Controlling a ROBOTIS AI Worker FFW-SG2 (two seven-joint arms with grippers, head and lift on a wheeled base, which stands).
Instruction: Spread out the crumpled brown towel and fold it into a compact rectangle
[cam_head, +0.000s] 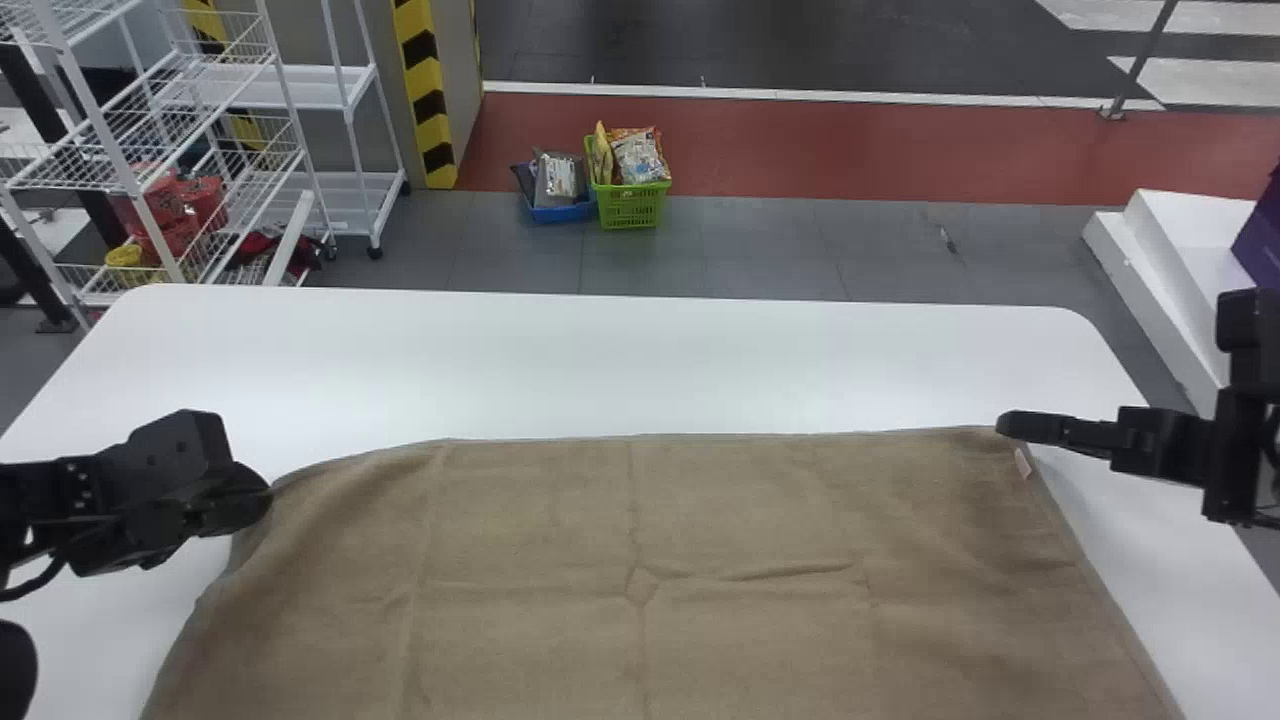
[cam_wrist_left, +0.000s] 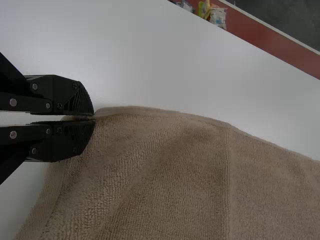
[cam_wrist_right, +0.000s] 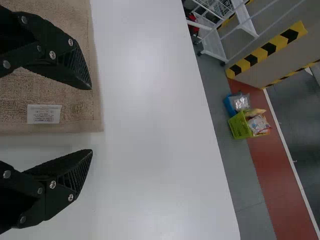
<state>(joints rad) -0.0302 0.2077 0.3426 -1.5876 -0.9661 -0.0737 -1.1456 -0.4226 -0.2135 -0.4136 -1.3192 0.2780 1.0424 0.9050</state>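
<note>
Left wrist view: my left gripper (cam_wrist_left: 94, 117) is pinched narrow on a corner of the brown towel (cam_wrist_left: 165, 165). My right gripper (cam_wrist_right: 92, 120) is spread wide around the other far corner, by the white label (cam_wrist_right: 44, 114), with nothing clamped; I cannot tell how high it is above the table (cam_wrist_right: 155, 125).

From here, closing on the right could miss if the fingertips are too high or too far out, catching air or just a sliver of hem. If I pull left before that corner is held, the towel would likely skew and slide away from my right fingers. My left pinch is shallow, so a hard tug might let the cloth slip, and the bowed edge beside it could fold in crooked.

The towel's far edge runs sideways from my left gripper to my right. The cloth spreads between them and back towards me, past the head view's bottom, so which way its long axis lies I cannot tell.
</note>
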